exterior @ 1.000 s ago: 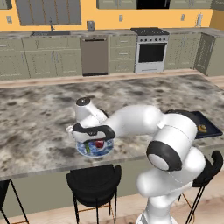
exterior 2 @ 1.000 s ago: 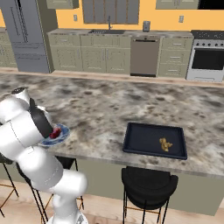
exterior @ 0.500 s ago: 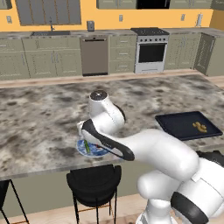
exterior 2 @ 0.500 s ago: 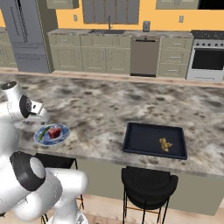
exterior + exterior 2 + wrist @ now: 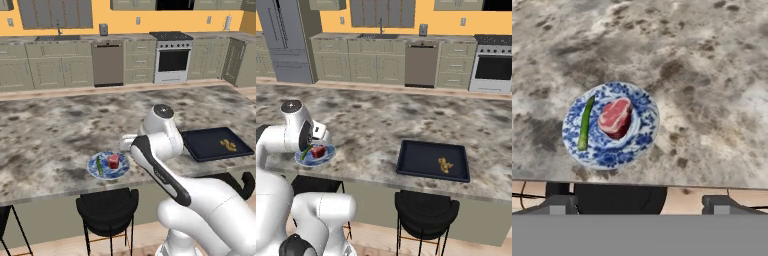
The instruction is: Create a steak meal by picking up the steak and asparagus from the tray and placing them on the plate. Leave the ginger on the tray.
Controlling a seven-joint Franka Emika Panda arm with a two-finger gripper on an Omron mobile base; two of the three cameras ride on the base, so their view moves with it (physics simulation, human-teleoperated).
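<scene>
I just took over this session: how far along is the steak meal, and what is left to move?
Both transfers look done: the steak and the asparagus lie side by side on the plate. The ginger sits alone on the tray, as required. The gripper is open above the plate and holds nothing. Nothing seems left to move.

A mottled granite surface (image 5: pixel 60 130) fronts 3 black stools (image 5: pixel 423 212). Behind it, sage-green cabinets (image 5: pixel 363 65), a dishwasher (image 5: pixel 107 64), a stove (image 5: pixel 172 60) and a grey refrigerator (image 5: pixel 286 40) line the orange wall (image 5: pixel 130 22).
</scene>
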